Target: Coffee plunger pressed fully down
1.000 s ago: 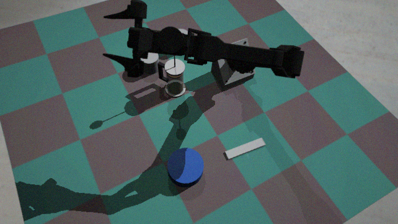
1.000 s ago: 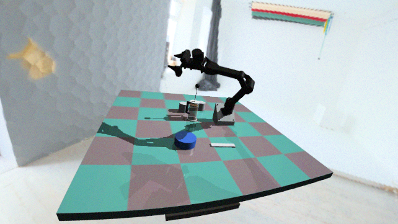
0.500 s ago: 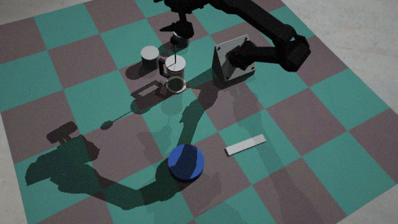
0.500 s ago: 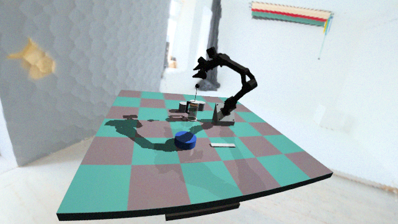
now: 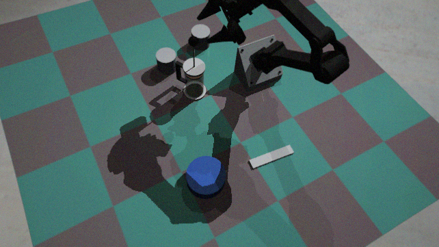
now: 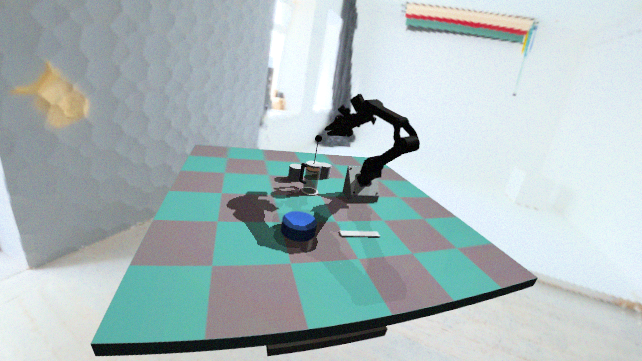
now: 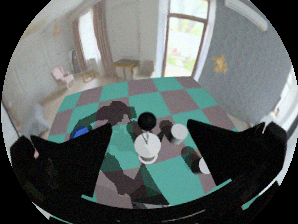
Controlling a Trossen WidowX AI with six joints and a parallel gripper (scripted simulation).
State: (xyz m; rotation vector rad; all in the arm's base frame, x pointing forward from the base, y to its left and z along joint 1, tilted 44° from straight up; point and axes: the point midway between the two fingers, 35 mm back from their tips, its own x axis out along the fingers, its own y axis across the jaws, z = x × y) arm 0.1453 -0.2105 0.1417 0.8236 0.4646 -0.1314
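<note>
Here, one press beside two grey canisters.

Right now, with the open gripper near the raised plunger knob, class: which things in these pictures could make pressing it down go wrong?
1. The plunger stands high on a thin rod above the press; the open gripper sits beside the knob, not over it, so an off-centre push might tip the press.
2. Two grey cylinders stand close behind the press; a descending finger could knock one.
3. The press looks light and narrow, so sideways force may slide it.
</note>
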